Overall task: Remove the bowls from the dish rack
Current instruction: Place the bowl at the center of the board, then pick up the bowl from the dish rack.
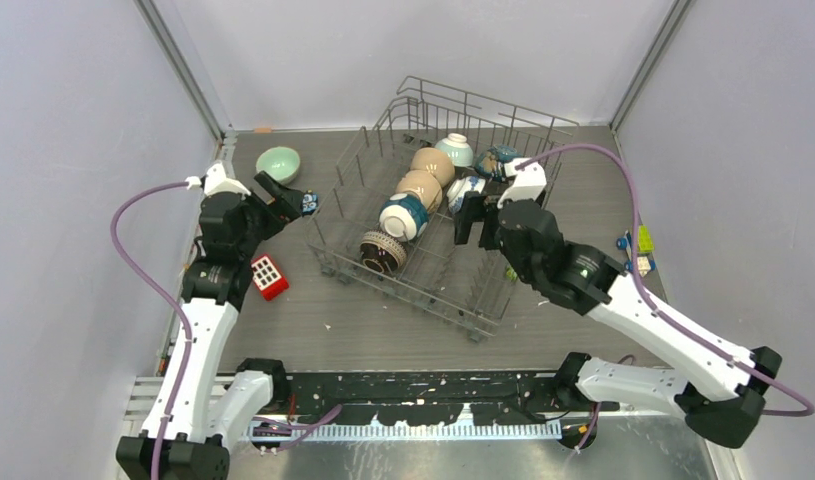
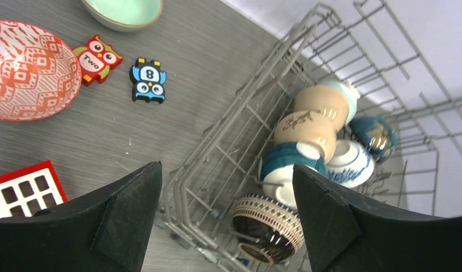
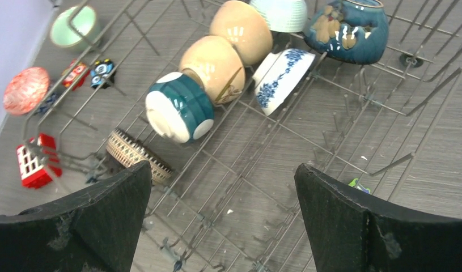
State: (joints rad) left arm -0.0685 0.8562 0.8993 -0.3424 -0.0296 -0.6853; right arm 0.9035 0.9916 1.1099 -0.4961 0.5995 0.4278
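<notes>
The grey wire dish rack (image 1: 403, 293) stands mid-table. In it stand a dark brown ribbed bowl (image 1: 383, 252), a white-teal bowl (image 1: 404, 216), two tan bowls (image 1: 420, 188), a pale ribbed bowl (image 1: 456, 150), a blue-white patterned bowl (image 1: 463, 190) and a dark blue bowl (image 1: 498, 162). A mint green bowl (image 1: 279, 164) and a pink-red bowl (image 2: 30, 71) sit on the table left of the rack. My left gripper (image 1: 283, 197) hangs open and empty just left of the rack. My right gripper (image 1: 473, 215) hangs open and empty over the rack's right half, beside the blue-white bowl (image 3: 282, 76).
A red block with white squares (image 1: 269, 276) lies near the rack's front left corner. A blue owl (image 2: 149, 79) and a red owl (image 2: 96, 58) lie on the table by the pink-red bowl. Small toys (image 1: 638, 250) lie at the right. Walls enclose three sides.
</notes>
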